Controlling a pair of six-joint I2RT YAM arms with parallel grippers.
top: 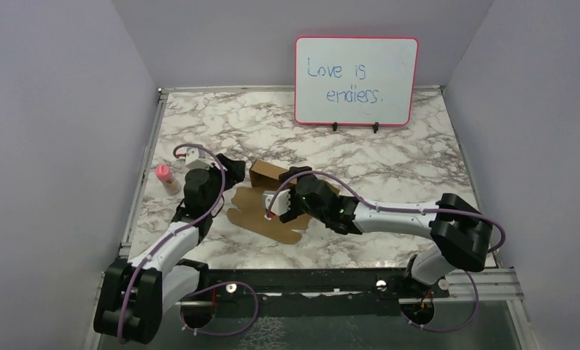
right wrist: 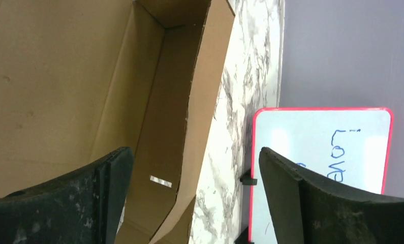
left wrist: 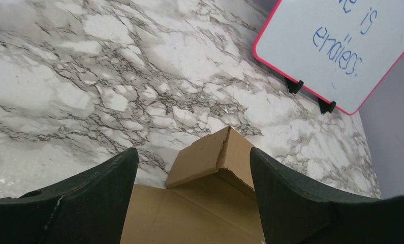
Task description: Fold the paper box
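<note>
Right wrist: right gripper (right wrist: 192,152) wide, empty

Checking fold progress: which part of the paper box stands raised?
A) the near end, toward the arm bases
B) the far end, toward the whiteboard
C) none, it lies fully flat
B: the paper box has its far end folded up toward the whiteboard; the rest lies flat.

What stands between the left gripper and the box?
Nothing visible does. In the left wrist view, the open left gripper points straight at the box, whose raised flap lies just ahead. The pink bottle stands off to the side, not in the way.
</note>
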